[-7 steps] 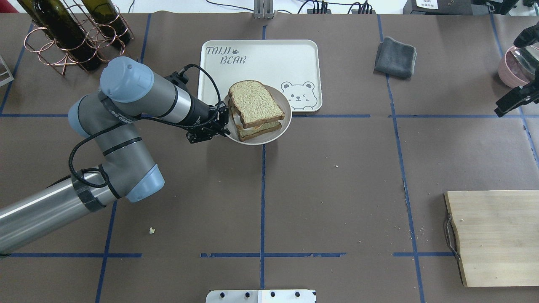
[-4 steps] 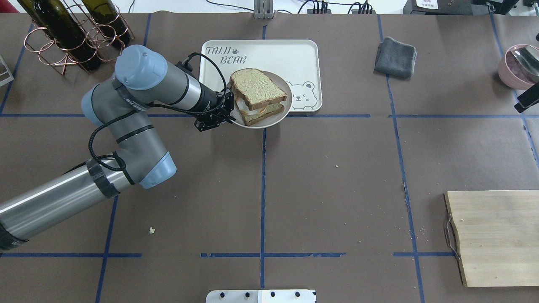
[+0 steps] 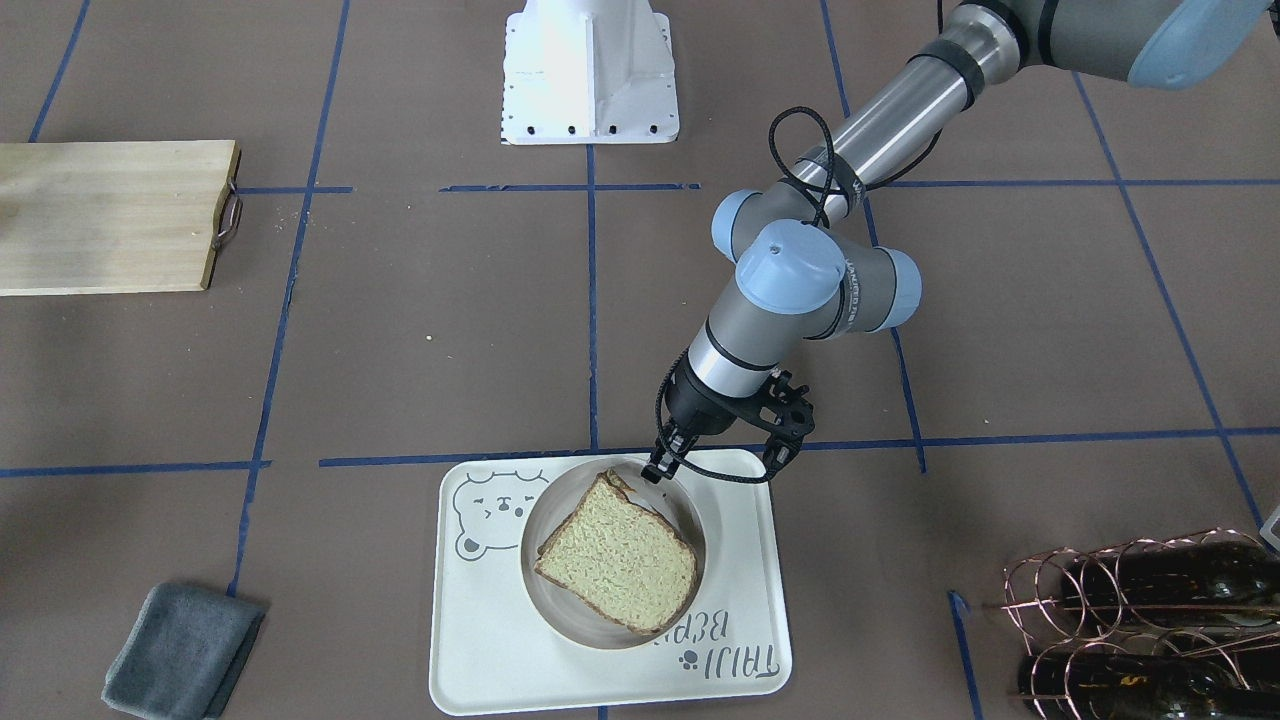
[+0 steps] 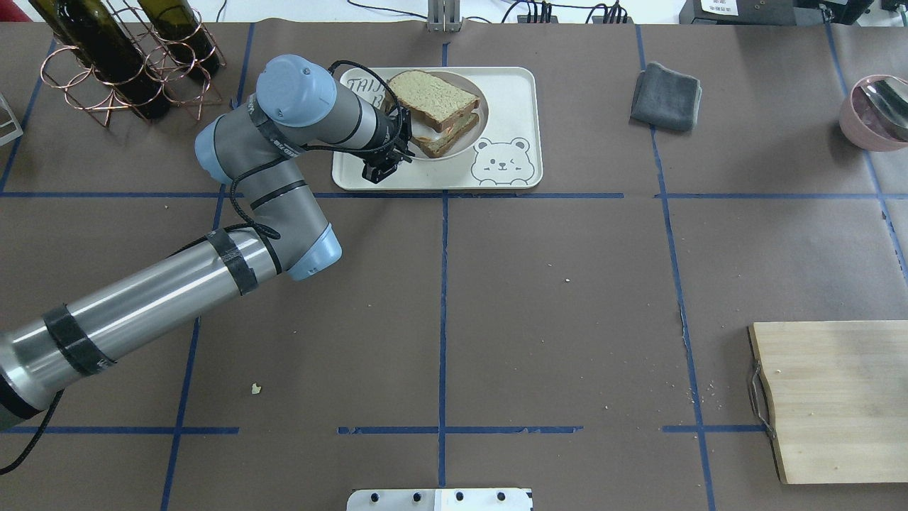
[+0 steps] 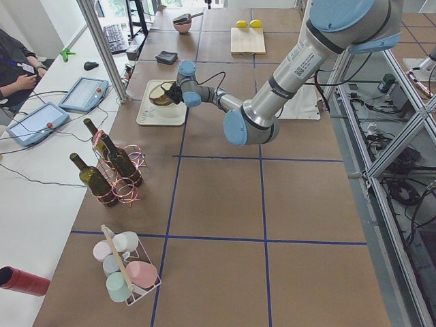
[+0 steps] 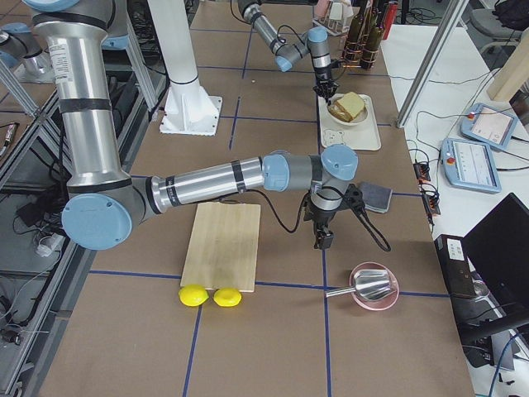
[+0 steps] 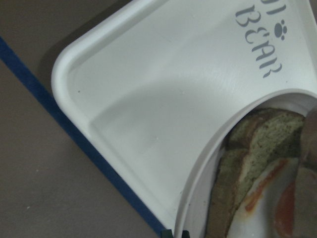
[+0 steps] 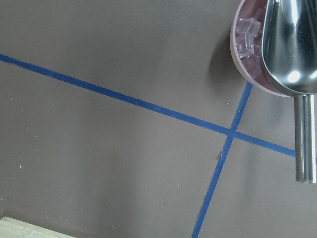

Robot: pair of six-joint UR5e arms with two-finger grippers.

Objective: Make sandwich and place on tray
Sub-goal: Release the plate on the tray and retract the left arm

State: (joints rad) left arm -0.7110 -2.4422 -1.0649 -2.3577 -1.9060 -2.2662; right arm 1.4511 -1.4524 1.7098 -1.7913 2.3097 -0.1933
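Sandwich (image 4: 434, 110), assembled with egg showing between two bread slices, sits on a round white plate (image 4: 469, 138) over the bear tray (image 4: 511, 92). My left gripper (image 3: 660, 470) pinches the plate's rim; I cannot tell whether the plate rests on the tray. The right gripper (image 6: 322, 238) hangs well apart, near the pink bowl (image 6: 374, 288), wide open. Remaining, I judge: lower and release.
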